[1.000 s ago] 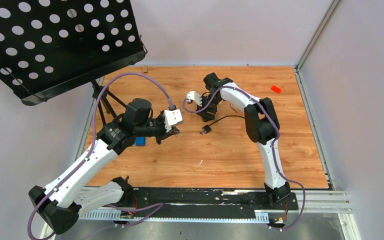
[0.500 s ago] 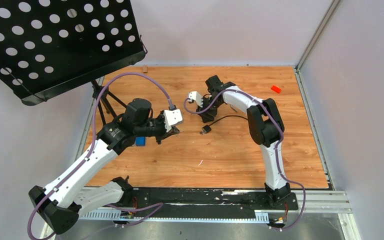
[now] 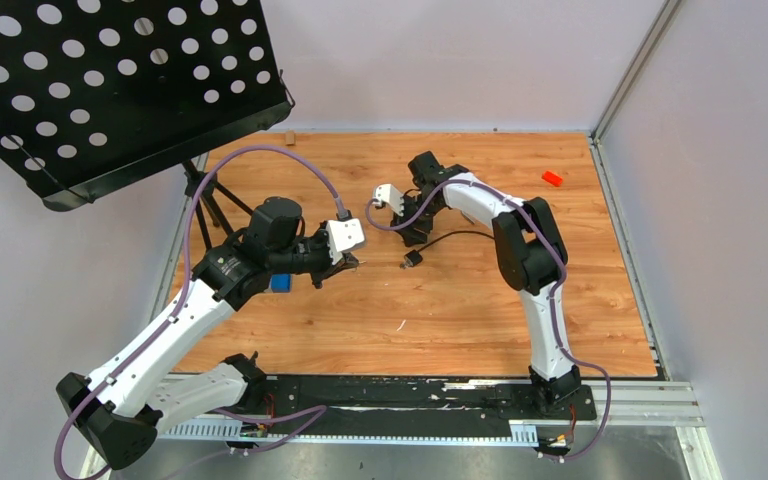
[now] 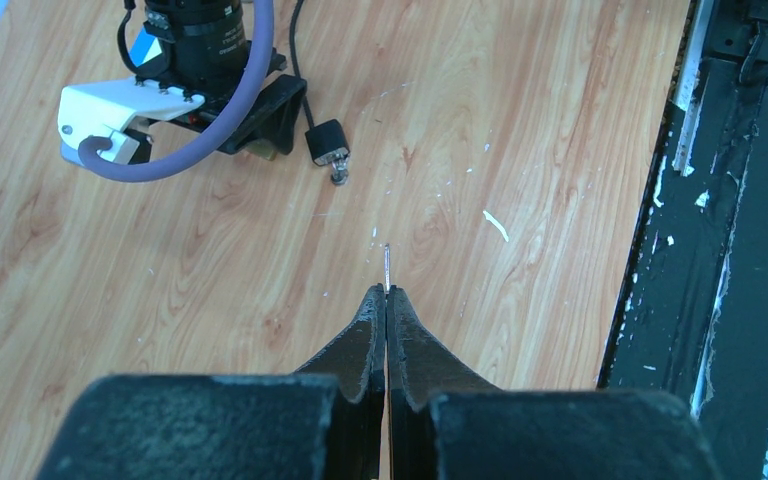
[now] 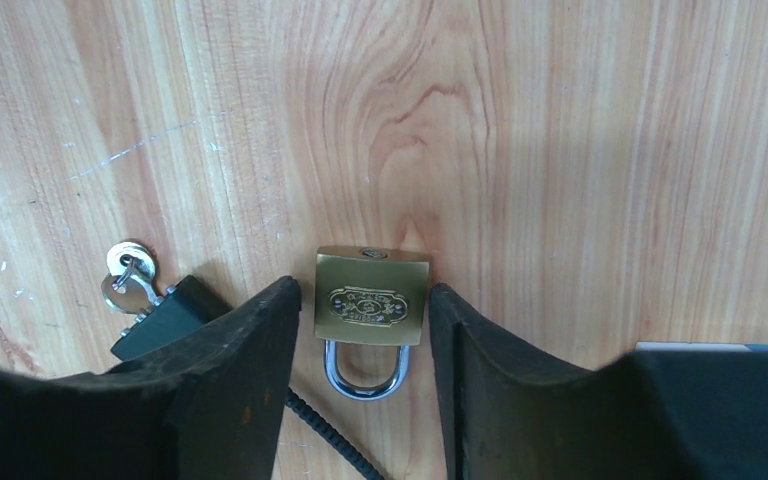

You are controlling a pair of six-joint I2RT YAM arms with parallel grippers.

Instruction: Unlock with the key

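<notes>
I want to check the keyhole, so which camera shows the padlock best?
Right wrist: the padlock lies in full view between the open right gripper's jaws, keyhole end showing. In the top and left wrist views that gripper mostly covers it.

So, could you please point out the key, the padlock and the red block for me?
key (image 4: 387, 268), left wrist view, on the thin blade, seen edge-on.
padlock (image 5: 372, 300), right wrist view, on the middle of its brass body.
red block (image 3: 552, 178), top external view, on its top face.
</notes>
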